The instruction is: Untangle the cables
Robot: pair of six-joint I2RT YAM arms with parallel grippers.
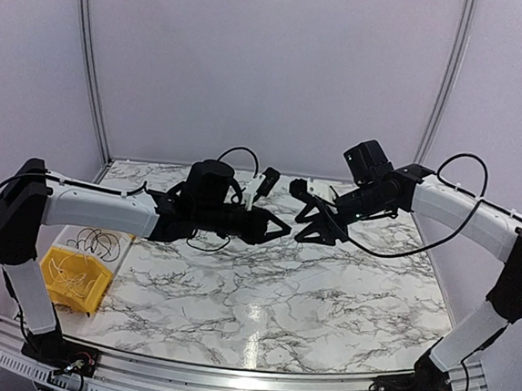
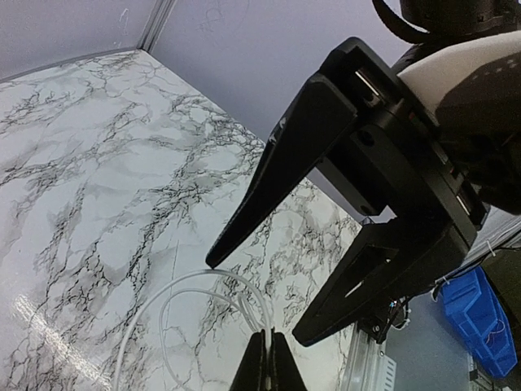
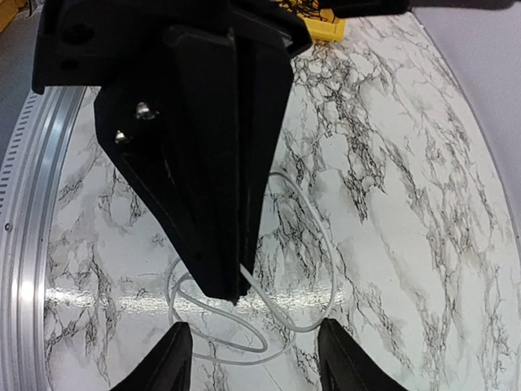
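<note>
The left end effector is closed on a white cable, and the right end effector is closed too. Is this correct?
Not fully. The right end effector is open, its fingers apart, as the right wrist view shows. The left end effector is indeed closed on the white cable.

Bright, even overhead light; shadows soft; glare patch on glossy table (image 1: 259, 322) front centre, streaks in both wrist views; frame edges bowed, wide-angle; left gripper (image 3: 235, 289) close to right wrist lens, near-black, little detail; white cable (image 3: 333, 273) low contrast on pale marble.
</note>
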